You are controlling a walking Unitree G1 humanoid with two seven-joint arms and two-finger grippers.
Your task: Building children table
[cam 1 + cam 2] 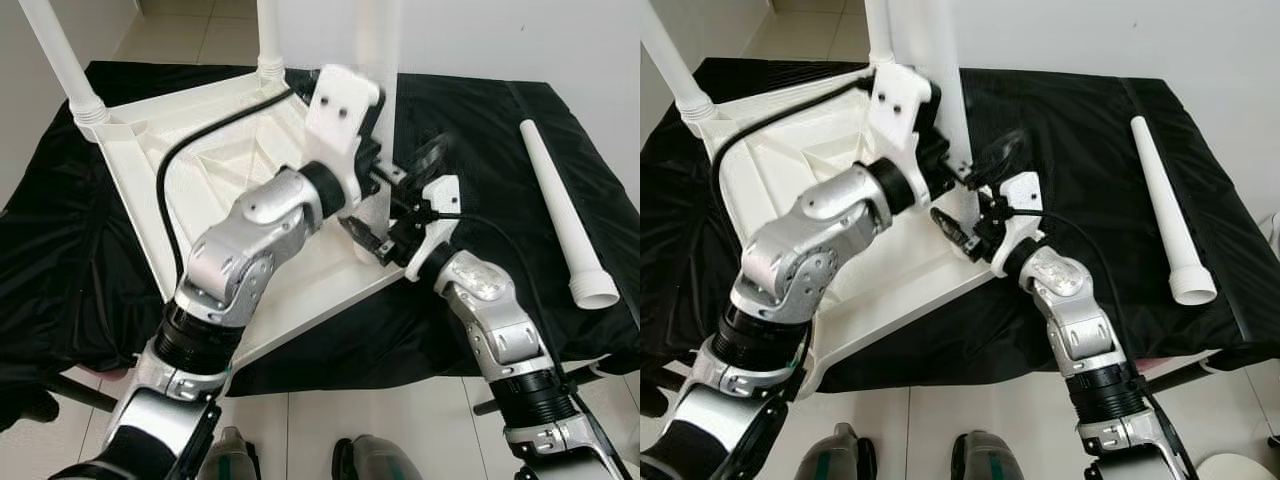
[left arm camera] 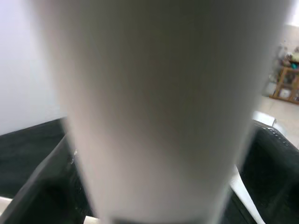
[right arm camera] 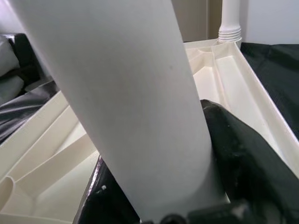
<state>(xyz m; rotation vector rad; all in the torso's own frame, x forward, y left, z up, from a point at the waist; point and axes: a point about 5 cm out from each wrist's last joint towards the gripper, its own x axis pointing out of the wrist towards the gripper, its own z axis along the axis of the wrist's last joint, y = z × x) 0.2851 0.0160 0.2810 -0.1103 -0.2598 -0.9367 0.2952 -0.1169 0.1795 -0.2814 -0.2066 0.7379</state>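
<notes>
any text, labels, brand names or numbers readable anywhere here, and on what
None can be read: no print shows on the upturned white plastic tabletop, the loose white plastic table leg lying on the black cloth, the upright white leg between both grippers, or the silver arms.

No readable text or labels.

Upright leg (image 1: 945, 90) blocks both tools; cloth (image 1: 1080, 140) beyond seems open.

Both silver arms reach forward and bend inward, the left gripper (image 1: 372, 175) and right gripper (image 1: 395, 215) meeting close together, fingers closed from opposite sides
</notes>
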